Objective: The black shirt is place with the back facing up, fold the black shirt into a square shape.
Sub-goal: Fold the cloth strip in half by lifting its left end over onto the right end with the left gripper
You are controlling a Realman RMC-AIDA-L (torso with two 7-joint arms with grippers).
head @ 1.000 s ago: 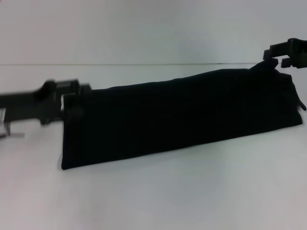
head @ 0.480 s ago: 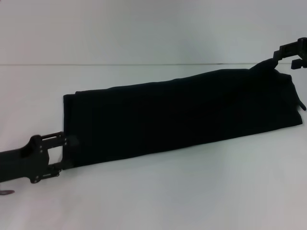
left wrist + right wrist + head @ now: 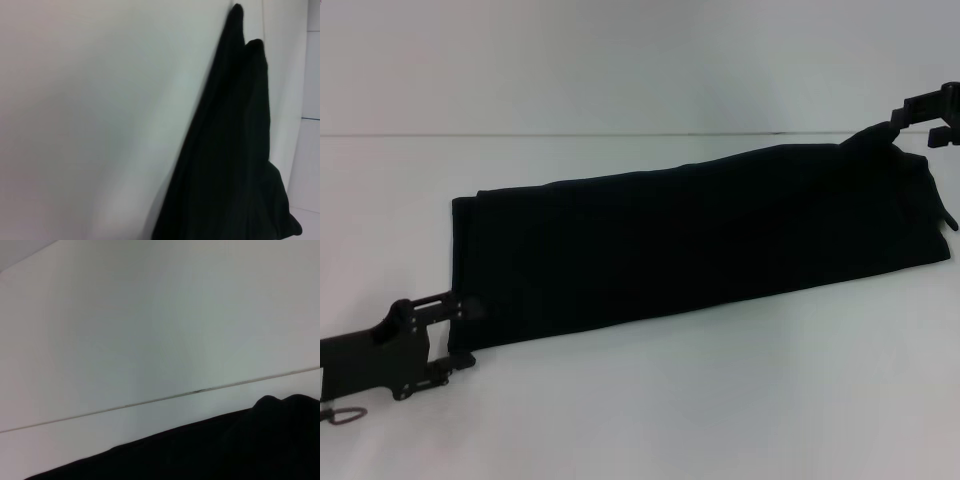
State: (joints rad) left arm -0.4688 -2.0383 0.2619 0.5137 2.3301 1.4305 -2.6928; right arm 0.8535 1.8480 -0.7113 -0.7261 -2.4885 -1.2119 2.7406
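So at this point you had the large black soft-fabric shirt lying as one long folded band across the white bench, running from the lower left of the head frame up toward the upper right. Your left end effector was down at the band's near-left corner, fingers spread on either side of the hem but not pinched on it as far as I could see, so I'd call it released. Your right end effector sat at the far upper-right corner, where the cloth peaked up into it, which read to me as open at that corner. My guess is you left that end loose for the crosswise fold.
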